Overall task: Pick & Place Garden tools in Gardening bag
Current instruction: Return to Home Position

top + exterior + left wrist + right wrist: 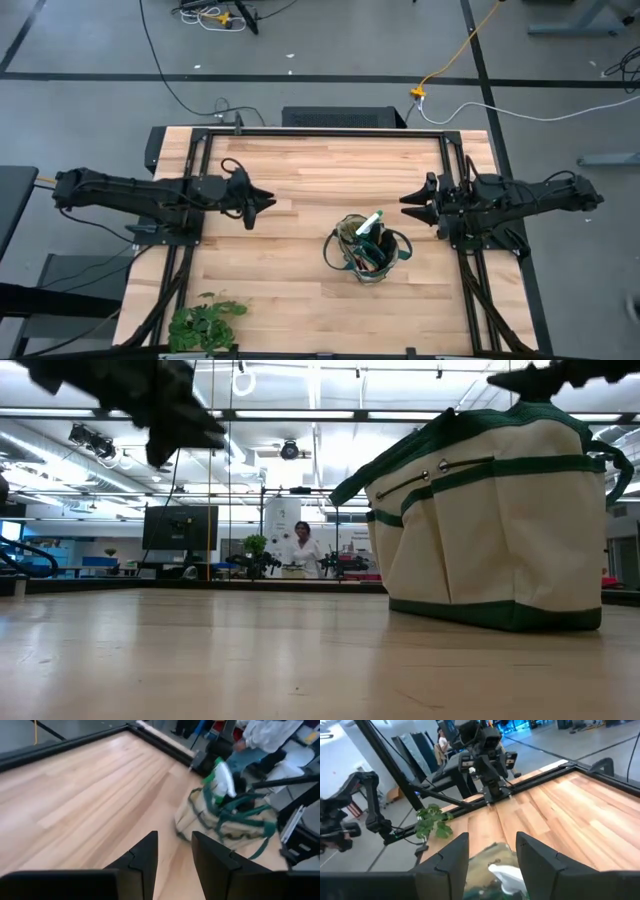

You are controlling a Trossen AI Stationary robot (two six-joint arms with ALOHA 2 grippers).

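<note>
Gardening bag (480, 540) upright mid-worktop (300, 170), spray bottle (372, 222) poking out. No loose tools visible, only the plant (205, 322) near one corner. Left gripper (268, 203) and right gripper (405, 205) flank the bag, released, empty. Packing looks finished.

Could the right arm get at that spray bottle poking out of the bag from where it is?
Probably yes. The spray bottle sticks up, uncovered, from the open top of the bag, and the right gripper hangs open close by with nothing between them.
</note>
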